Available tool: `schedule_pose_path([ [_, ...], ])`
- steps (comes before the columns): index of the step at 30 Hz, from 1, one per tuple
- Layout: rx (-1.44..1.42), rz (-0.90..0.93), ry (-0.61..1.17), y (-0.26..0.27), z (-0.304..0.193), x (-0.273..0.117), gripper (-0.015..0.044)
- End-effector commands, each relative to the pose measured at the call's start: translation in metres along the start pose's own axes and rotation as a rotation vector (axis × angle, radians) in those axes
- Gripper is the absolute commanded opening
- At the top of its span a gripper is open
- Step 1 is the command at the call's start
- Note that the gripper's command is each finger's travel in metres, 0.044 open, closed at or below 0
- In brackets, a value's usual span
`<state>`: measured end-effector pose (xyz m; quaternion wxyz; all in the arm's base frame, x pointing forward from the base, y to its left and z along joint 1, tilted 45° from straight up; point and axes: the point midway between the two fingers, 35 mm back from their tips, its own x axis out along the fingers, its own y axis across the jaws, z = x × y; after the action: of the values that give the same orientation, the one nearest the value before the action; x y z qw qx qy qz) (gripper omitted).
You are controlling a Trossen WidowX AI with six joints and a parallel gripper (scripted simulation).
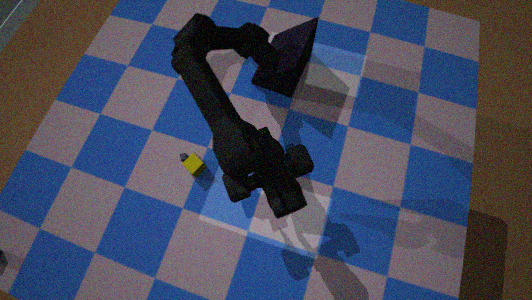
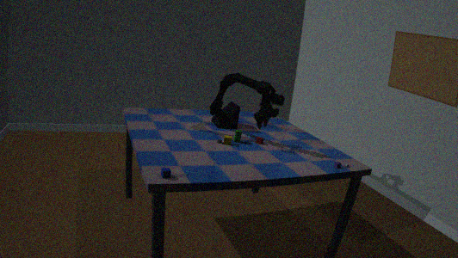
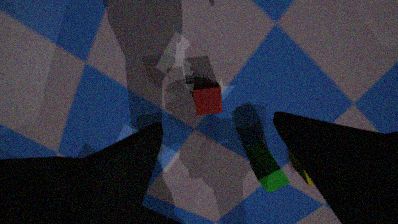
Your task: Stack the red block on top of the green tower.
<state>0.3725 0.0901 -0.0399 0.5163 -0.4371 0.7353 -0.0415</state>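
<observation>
The red block (image 2: pixel 259 140) (image 3: pixel 208 101) sits on the checkered table, right of the green tower in the exterior view. The green tower (image 2: pixel 238 136) (image 3: pixel 274 181) stands upright on the table; the wrist view shows its bright top and dark side. My gripper (image 2: pixel 262 124) (image 3: pixel 217 122) is open with nothing between its fingers. It is above the table, higher than the red block, which shows between the spread fingertips in the wrist view. In the top view the arm hides the red block, the green tower and the fingertips.
A yellow block (image 1: pixel 193 164) (image 2: pixel 227 139) stands close beside the green tower, with a small dark grey piece (image 1: pixel 183 157) next to it. A blue block (image 2: pixel 166 173) is at the table's front left corner, and a small purple block (image 2: pixel 338 165) is near its front right corner.
</observation>
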Motion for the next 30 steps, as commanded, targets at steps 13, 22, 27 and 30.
schedule_pose_path([
  [13, -0.019, 0.012, 0.015, 0.001, -0.005, 0.023, 0.044],
  [22, -0.019, 0.01, 0.015, 0.003, -0.005, 0.05, 0.044],
  [27, -0.019, 0.01, 0.015, 0.002, -0.004, 0.054, 0.044],
  [30, -0.019, 0.01, 0.015, 0.002, -0.004, 0.059, 0.044],
])
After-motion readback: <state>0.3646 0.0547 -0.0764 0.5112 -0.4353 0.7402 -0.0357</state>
